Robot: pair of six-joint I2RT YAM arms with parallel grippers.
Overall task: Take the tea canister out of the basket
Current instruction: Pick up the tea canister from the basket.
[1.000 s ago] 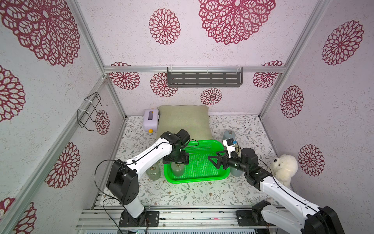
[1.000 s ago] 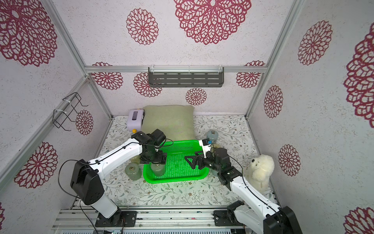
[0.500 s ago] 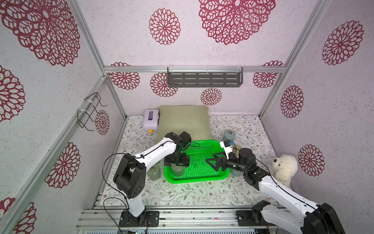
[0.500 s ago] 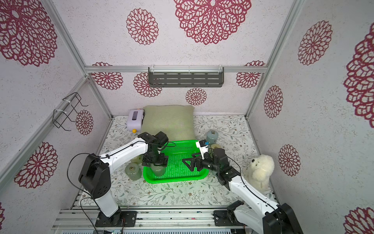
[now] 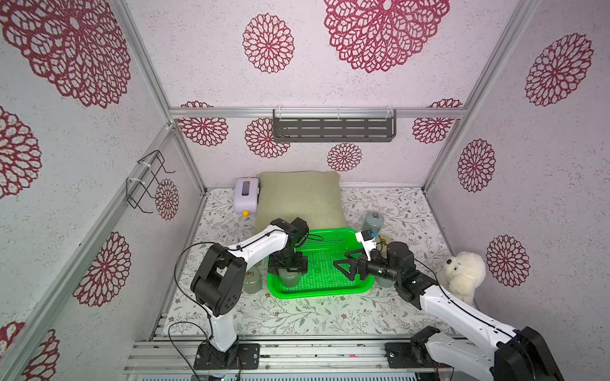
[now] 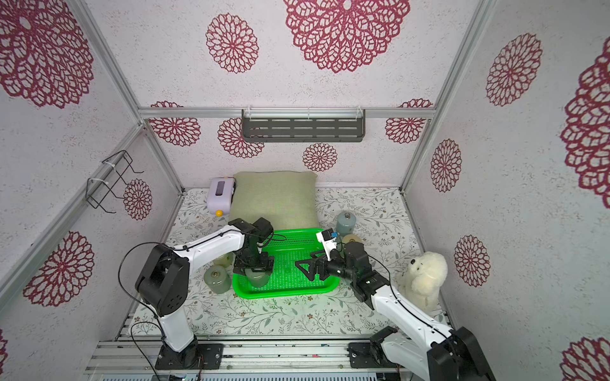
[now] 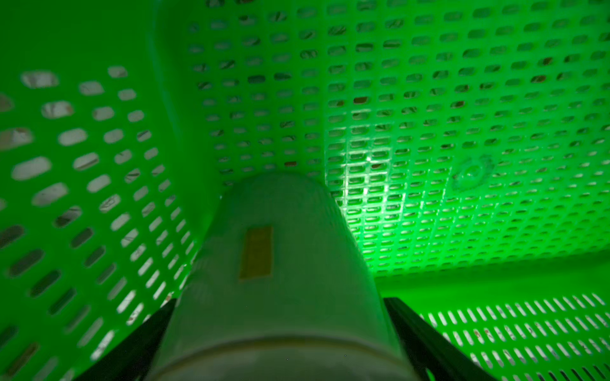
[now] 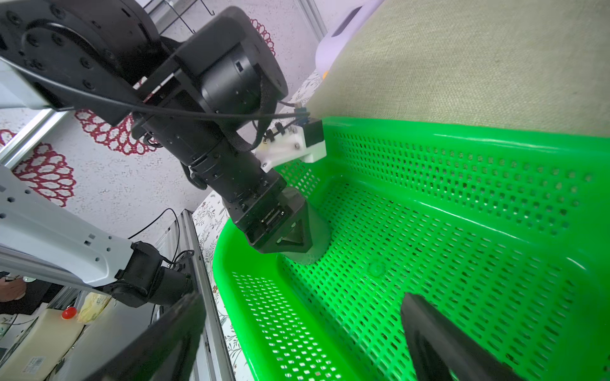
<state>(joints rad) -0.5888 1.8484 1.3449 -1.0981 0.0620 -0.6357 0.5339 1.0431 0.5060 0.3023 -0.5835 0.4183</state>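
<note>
Neon green mesh basket, pale greenish tea canister, olive pillow, crimson doily flowers all over the whitish walls.

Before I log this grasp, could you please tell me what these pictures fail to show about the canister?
Canister top: under the left gripper in both top views, cut off in the left wrist view.
Canister base: hidden by its own body, left wrist view.
Label: blurred, left wrist view.

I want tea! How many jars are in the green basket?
1: a pale green round canister in the bright green mesh plastic basket's near-left corner, inside the left claw. None hidden.
</note>
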